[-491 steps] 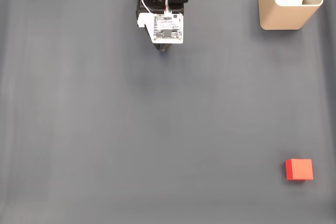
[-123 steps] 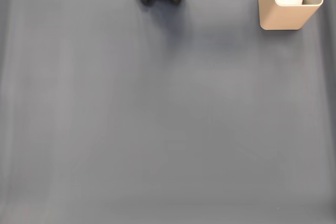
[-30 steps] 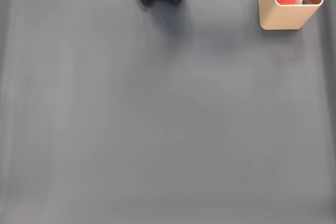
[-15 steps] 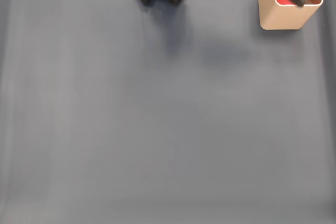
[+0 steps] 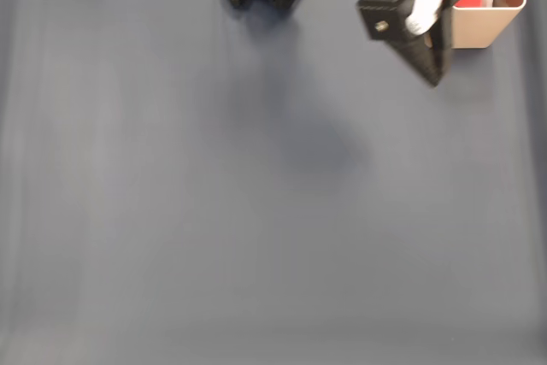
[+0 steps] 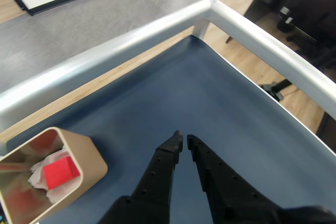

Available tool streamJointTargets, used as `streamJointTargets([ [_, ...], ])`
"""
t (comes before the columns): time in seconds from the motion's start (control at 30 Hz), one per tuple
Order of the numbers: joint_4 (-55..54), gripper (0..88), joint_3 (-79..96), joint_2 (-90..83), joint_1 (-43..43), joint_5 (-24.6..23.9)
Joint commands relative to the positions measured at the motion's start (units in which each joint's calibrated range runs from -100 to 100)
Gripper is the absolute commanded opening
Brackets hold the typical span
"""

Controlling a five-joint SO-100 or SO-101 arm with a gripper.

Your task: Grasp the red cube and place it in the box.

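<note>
1. Wrist view shows the red cube (image 6: pixel 60 171) lying on white padding inside the box (image 6: pixel 79 190), near a table corner.
2. The gripper (image 6: pixel 183 140) hangs empty, jaws nearly closed.
3. The cube looks light and rigid; flat opposite faces suit gripping.

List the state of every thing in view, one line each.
red cube: inside the box, resting on white crumpled material, free of the gripper.
box: upright on the mat, top open, holding the cube.
gripper: empty, fingertips nearly together, above the mat beside the box.
white crumpled material: lying in the box under the cube.
mat: flat, dark.
</note>
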Motion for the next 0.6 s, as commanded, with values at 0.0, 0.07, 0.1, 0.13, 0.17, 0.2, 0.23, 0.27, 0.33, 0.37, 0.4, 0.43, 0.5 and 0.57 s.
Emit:
streamJointTargets([
  [0.0, 0.64, 0.0, -4.03, 0.75, 6.12, -0.73],
  [0.07, 0.64, 0.0, -4.31, 1.27, 8.89, -0.93],
  [0.1, 0.64, 0.0, -4.31, 1.53, 10.31, -1.12],
  [0.13, 0.64, 0.0, -4.31, 1.71, 11.45, -1.37],
  [0.17, 0.64, 0.0, -4.31, 1.97, 12.59, -1.61],
  [0.2, 0.64, 0.0, -4.21, 2.14, 13.79, -1.86],
  [0.23, 0.64, 0.0, -4.12, 2.31, 14.72, -2.10],
  [0.27, 0.64, 0.0, -4.12, 2.40, 15.71, -2.34],
  [0.33, 0.64, 0.0, -3.85, 2.49, 17.70, -2.83],
  [0.37, 0.72, 0.0, -3.67, 2.49, 18.55, -3.03],
  [0.4, 1.05, 0.0, -3.48, 2.49, 19.55, -3.17],
  [0.43, 1.46, 0.0, -3.30, 2.40, 20.47, -3.27],
  [0.5, 1.62, 0.0, -2.30, 1.71, 22.25, -3.32],
  [0.57, 1.29, 0.0, -0.47, 0.41, 23.74, -3.13],
])
